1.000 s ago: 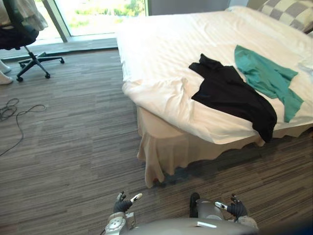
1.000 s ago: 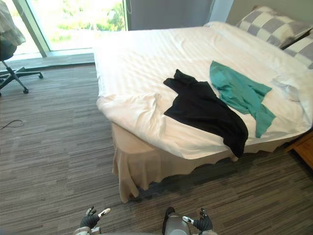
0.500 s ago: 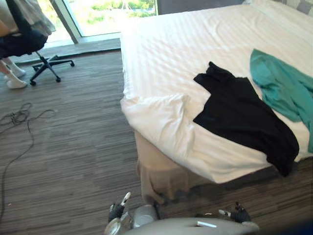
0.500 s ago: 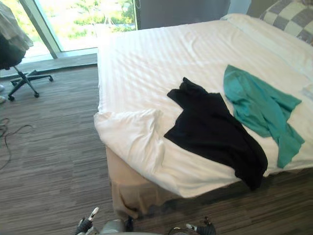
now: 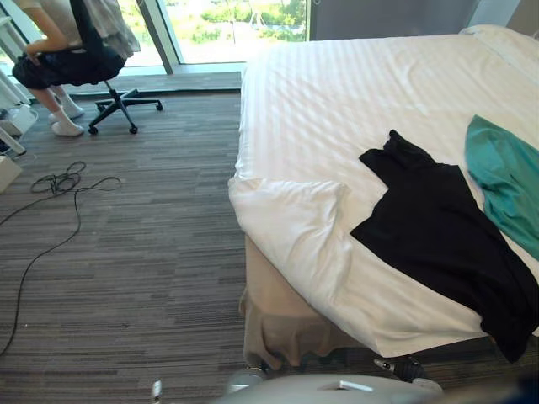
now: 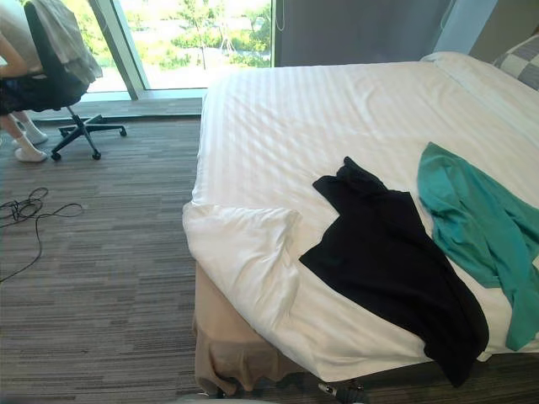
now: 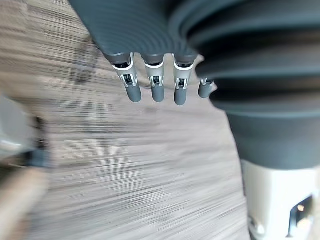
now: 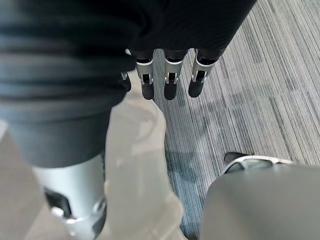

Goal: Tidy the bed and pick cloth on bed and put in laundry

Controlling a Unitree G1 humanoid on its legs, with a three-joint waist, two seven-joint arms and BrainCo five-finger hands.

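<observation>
A black cloth lies spread on the white bed, near its front edge, one end hanging over the side. Beside it, further right, lies a teal cloth. The duvet's near corner is rumpled and folded back. My left hand hangs low over the carpet with straight fingers, holding nothing. My right hand hangs the same way beside the beige bed skirt, also holding nothing; its fingertips peek in at the bottom of the left eye view, just short of the bed.
A person sits on a wheeled office chair at the far left by the window. A checked pillow lies at the bed's far right. Striped carpet stretches left of the bed.
The camera has moved closer and turned, so the bed fills more of the picture. The left hand has moved almost out of the eye views. The cloths lie as before.
</observation>
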